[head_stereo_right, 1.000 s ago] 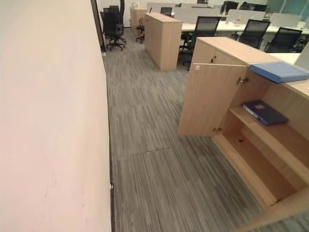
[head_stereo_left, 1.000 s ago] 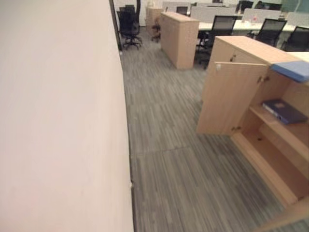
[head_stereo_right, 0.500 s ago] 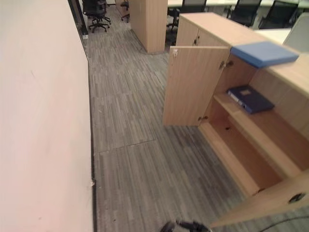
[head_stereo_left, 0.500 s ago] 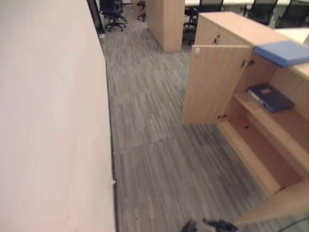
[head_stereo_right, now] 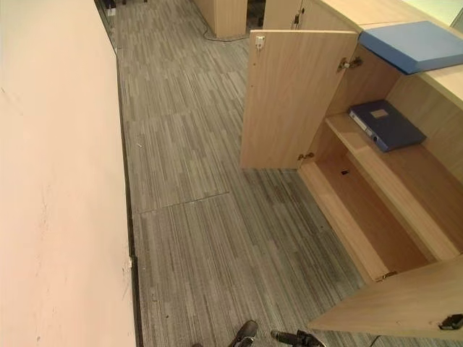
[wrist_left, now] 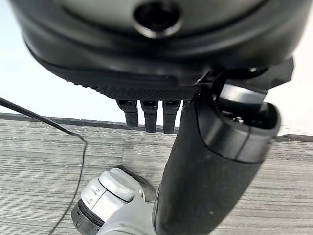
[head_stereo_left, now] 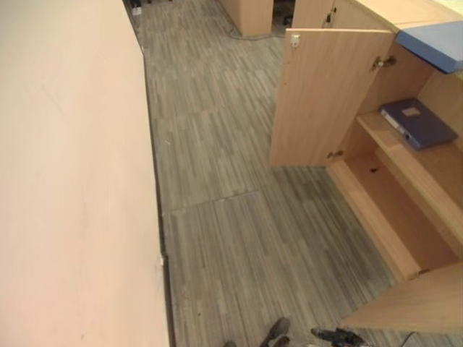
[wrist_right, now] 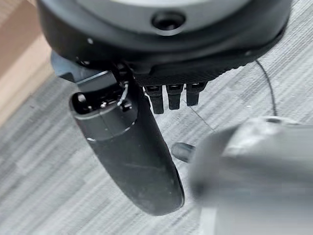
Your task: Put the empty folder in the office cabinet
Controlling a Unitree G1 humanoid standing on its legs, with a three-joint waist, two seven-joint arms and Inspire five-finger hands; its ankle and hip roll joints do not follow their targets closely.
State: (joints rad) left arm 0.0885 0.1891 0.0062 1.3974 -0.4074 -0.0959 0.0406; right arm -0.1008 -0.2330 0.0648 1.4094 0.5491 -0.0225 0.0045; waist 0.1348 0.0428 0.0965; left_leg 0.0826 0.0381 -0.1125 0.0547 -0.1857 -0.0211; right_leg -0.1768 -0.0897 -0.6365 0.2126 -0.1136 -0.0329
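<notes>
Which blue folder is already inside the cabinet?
The dark blue folder, lying flat on the shelf inside. The lighter blue folder lies on top of the cabinet instead.

Cabinet (head_stereo_right: 376,238) open, lower shelf bare; dark folder (head_stereo_right: 387,124) on upper shelf; door (head_stereo_right: 293,97) swung outward.

No legible text, number or sign appears. The dark blue folder (head_stereo_right: 385,124) on the cabinet shelf (head_stereo_right: 391,181) carries a small pale label on its cover, possibly printed, but too small to read. The light blue folder (head_stereo_right: 412,45) shows no marking.
</notes>
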